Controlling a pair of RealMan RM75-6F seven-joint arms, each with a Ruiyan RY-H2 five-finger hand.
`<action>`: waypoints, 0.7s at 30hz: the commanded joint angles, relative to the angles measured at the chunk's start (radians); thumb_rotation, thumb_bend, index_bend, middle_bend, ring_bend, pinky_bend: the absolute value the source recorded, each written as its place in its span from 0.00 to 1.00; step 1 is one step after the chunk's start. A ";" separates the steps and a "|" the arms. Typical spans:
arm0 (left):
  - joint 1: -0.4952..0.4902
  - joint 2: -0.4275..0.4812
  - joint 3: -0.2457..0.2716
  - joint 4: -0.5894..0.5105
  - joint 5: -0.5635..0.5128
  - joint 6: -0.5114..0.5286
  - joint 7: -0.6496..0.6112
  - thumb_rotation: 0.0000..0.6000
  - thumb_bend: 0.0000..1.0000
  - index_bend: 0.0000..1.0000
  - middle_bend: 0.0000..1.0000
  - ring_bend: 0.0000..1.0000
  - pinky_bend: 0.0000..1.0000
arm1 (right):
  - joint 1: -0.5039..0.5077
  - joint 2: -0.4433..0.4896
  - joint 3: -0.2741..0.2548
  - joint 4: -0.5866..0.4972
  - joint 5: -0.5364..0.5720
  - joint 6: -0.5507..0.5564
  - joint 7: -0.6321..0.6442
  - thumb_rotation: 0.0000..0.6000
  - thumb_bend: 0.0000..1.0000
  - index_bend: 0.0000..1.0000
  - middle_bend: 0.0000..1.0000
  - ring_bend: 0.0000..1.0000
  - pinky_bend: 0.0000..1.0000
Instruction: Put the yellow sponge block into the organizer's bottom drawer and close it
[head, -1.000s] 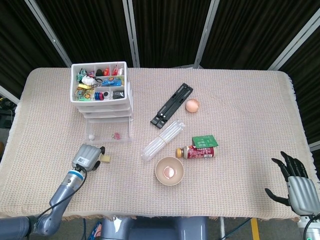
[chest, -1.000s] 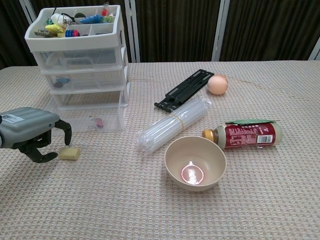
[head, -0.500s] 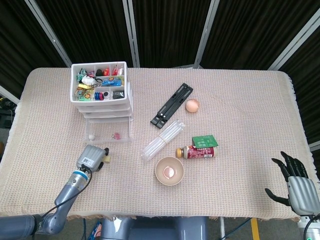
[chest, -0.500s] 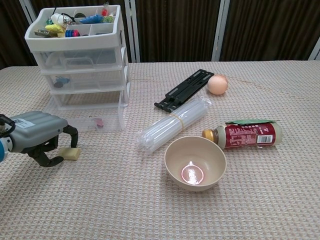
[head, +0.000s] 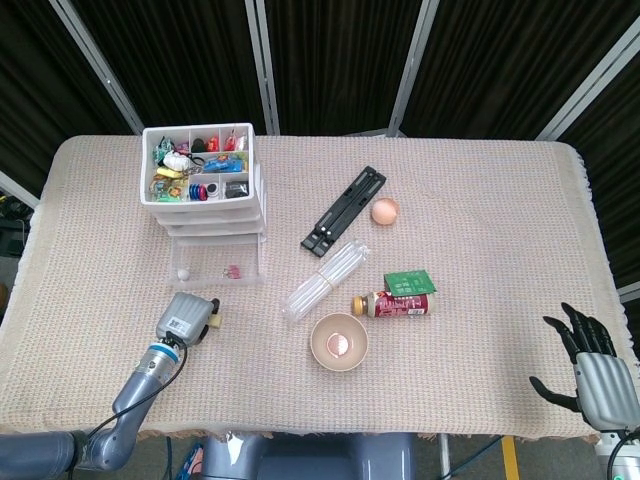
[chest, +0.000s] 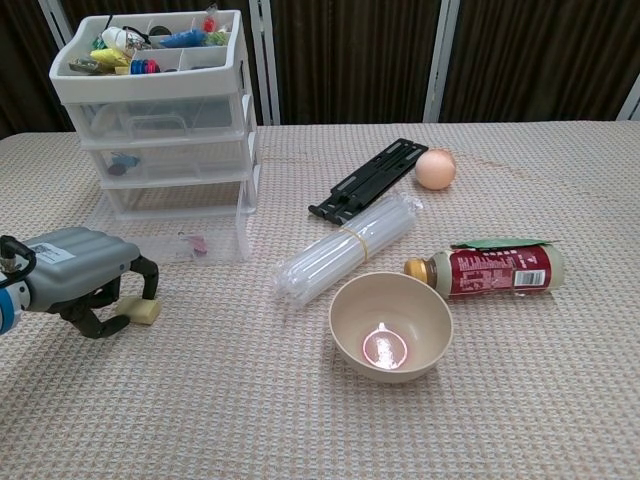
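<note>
Our left hand curls its fingers around the yellow sponge block

Our left hand (chest: 82, 281) has its fingers (chest: 146, 277) bent round the yellow sponge block (chest: 138, 312) on the table. Just past them the organizer's (chest: 165, 120) bottom drawer (chest: 180, 236) stands pulled out. Far off, our right hand (head: 592, 368) spreads its fingers, holding nothing.

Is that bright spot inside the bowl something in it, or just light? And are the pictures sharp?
Likely just glare: in the chest view the bowl shows a pale reflection at its bottom, and the head view shows the same glint. Both views look sharp; the clear bottom drawer is hard to make out against the tablecloth.
</note>
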 joint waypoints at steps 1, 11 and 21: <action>0.002 0.009 -0.008 -0.013 0.022 0.012 -0.022 1.00 0.59 0.66 1.00 0.93 0.76 | 0.000 0.000 0.000 0.000 0.000 0.001 0.001 1.00 0.10 0.16 0.00 0.00 0.00; -0.031 0.072 -0.095 -0.063 0.096 0.050 -0.074 1.00 0.59 0.65 1.00 0.93 0.76 | 0.000 0.000 0.000 -0.001 -0.001 0.000 0.002 1.00 0.10 0.16 0.00 0.00 0.00; -0.099 0.039 -0.171 0.091 0.014 -0.007 -0.056 1.00 0.57 0.52 1.00 0.92 0.75 | -0.001 0.000 0.000 -0.002 0.000 0.000 0.002 1.00 0.10 0.16 0.00 0.00 0.00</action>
